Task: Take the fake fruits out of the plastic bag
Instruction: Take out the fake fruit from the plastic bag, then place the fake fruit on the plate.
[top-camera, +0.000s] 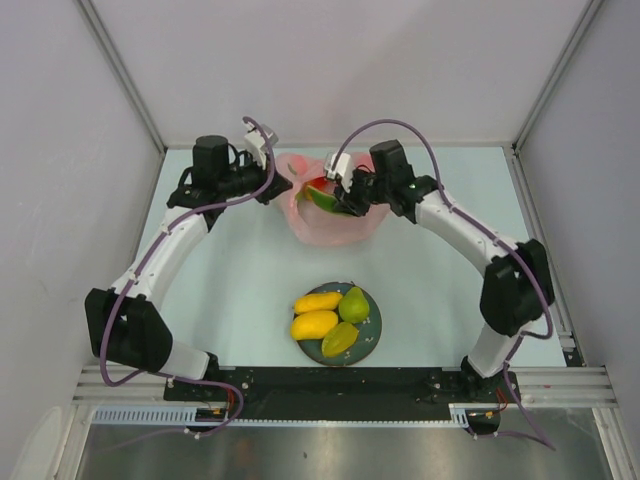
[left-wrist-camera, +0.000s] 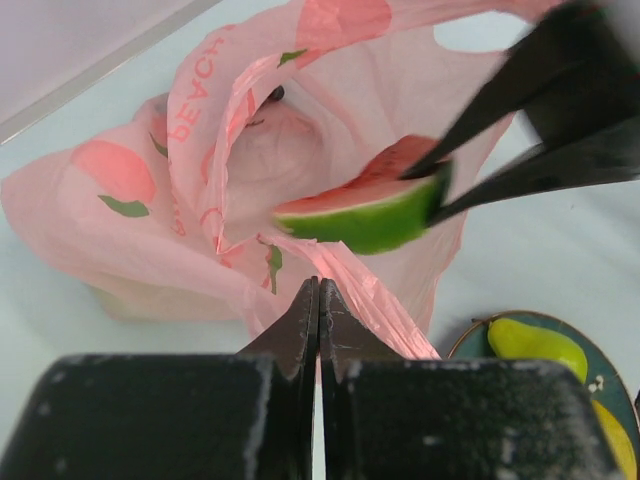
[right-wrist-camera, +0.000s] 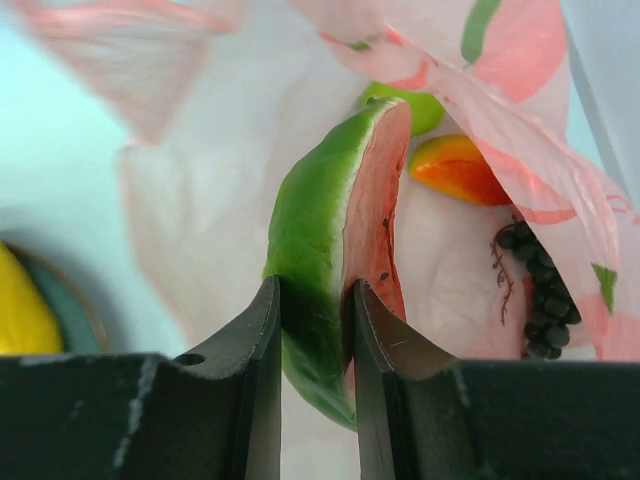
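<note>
Fruit sits nearest the arm bases: on a round dark plate (top-camera: 374, 322) lie two yellow mangoes (top-camera: 314, 325), a green pear (top-camera: 353, 304) and a yellow-green fruit (top-camera: 340, 339), packed close together. Farther out on the pale table (top-camera: 230, 270) stands the pink plastic bag (top-camera: 330, 228), crumpled, with its mouth turned up and open between the two arms. The left gripper (left-wrist-camera: 318, 290) reaches it from the left side; its fingers are pressed together with no gap, and a fold of the bag's rim is pinched at their tips. The right gripper (right-wrist-camera: 312, 300) comes in from the right and is closed narrowly on the watermelon slice (right-wrist-camera: 335, 230), one finger on the green rind and the other on the red flesh. The slice hangs at the bag's mouth, clear of the film beneath it in the left wrist view. Deeper in the bag, past the slice, lie a green fruit (right-wrist-camera: 420, 108), a red-yellow mango (right-wrist-camera: 455, 168) and dark grapes (right-wrist-camera: 535, 290) against the far wall.
</note>
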